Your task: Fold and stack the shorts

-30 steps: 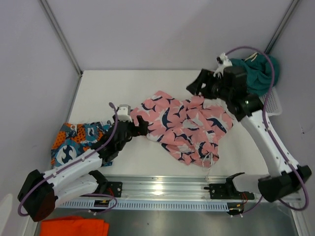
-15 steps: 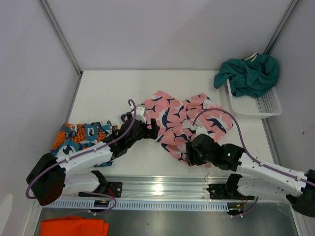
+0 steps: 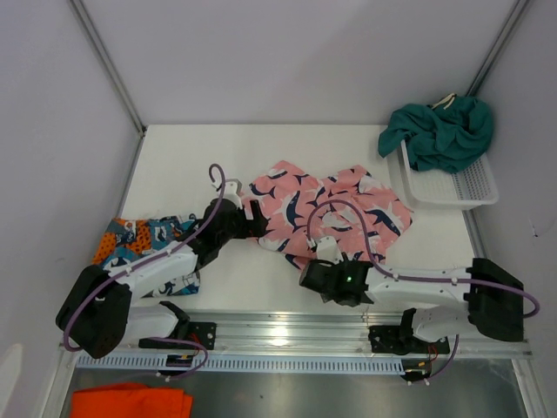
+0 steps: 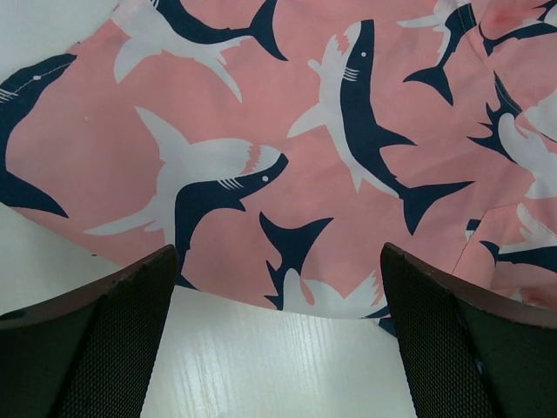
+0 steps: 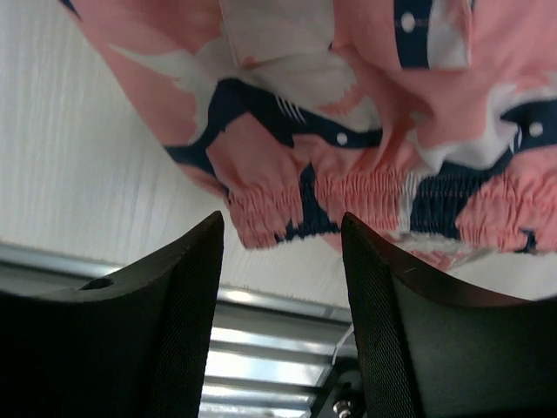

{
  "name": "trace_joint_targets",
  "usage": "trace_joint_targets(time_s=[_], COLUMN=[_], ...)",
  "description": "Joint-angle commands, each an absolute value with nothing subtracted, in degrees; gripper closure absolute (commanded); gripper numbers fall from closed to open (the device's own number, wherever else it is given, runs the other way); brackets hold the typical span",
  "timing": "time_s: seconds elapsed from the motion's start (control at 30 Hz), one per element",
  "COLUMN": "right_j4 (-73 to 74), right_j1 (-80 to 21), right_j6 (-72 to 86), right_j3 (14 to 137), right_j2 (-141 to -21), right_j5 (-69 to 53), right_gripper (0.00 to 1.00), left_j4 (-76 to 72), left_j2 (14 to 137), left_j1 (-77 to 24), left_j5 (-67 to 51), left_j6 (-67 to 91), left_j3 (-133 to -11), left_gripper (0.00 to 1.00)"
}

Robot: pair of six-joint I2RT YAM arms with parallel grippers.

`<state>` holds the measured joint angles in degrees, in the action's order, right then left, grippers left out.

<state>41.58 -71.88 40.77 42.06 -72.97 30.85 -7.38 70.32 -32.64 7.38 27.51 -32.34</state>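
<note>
The pink shark shorts (image 3: pixel 335 213) lie spread out in the middle of the table. My left gripper (image 3: pixel 256 225) sits at their left hem and stands open. In the left wrist view, bare table lies between its fingers (image 4: pixel 104 340) and the hem of the pink shorts (image 4: pixel 287 174) runs just ahead. My right gripper (image 3: pixel 315 272) is at the near corner of the shorts, open. The elastic waistband (image 5: pixel 287 213) sits right at its fingertips, not pinched. The blue and orange print shorts (image 3: pixel 139 242) lie at the left under my left arm. The teal shorts (image 3: pixel 444 131) are heaped on the basket.
The white mesh basket (image 3: pixel 457 190) stands at the back right. A metal rail (image 3: pixel 287 331) runs along the near table edge, close under my right gripper (image 5: pixel 283 228). A plain orange cloth (image 3: pixel 130 402) lies below the rail at the bottom left.
My right arm swung from high over the back edge of the pink shorts down to their near corner, its jaws narrowing. My left gripper shifted slightly along the shorts' left hem.
</note>
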Motion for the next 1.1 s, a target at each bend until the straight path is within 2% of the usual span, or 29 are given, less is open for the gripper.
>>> trace_joint_targets(time_s=[0.0,0.07,0.17,0.23,0.3,0.43,0.7,0.83,1.07], right_j4=[38.41,36.23,35.60,35.07,35.51,38.23,41.84,40.61,40.70], right_j1=[-70.93,-70.23,-70.05,-70.40,-72.32,-78.30,-84.54,-90.34,-90.62], right_j6=[38.07,36.92,36.30,35.78,36.03,40.06,46.84,46.15,48.43], right_j3=[46.05,46.40,46.67,46.06,44.92,42.81,39.90,39.73,40.78], right_j2=[-78.47,-81.82,-84.11,-84.02,-82.45,-72.73,-55.66,-53.44,-55.82], right_j5=[36.39,35.60,34.72,33.76,34.10,35.25,29.53,27.95,31.55], right_gripper=[0.41,0.43,0.59,0.77,1.00,1.00,1.00,1.00,1.00], left_j4=[-6.77,-6.51,-6.07,-5.80,-5.28,-3.87,-2.20,-2.02,-0.70], left_j2=[70.58,70.66,70.75,71.27,71.80,73.73,75.67,75.59,73.83], left_j1=[-31.47,-31.03,-30.67,-30.41,-30.24,-29.80,-28.04,-27.69,-27.69], left_j5=[6.24,6.07,6.15,5.98,5.89,5.98,4.92,4.92,7.46], left_j6=[29.18,29.36,29.36,29.53,29.71,30.06,31.02,30.85,30.41], left_j3=[-34.54,-34.54,-34.72,-34.80,-35.33,-36.30,-37.26,-37.44,-37.44], left_gripper=[0.01,0.01,0.01,0.01,0.01,0.01,0.01,0.01,0.01])
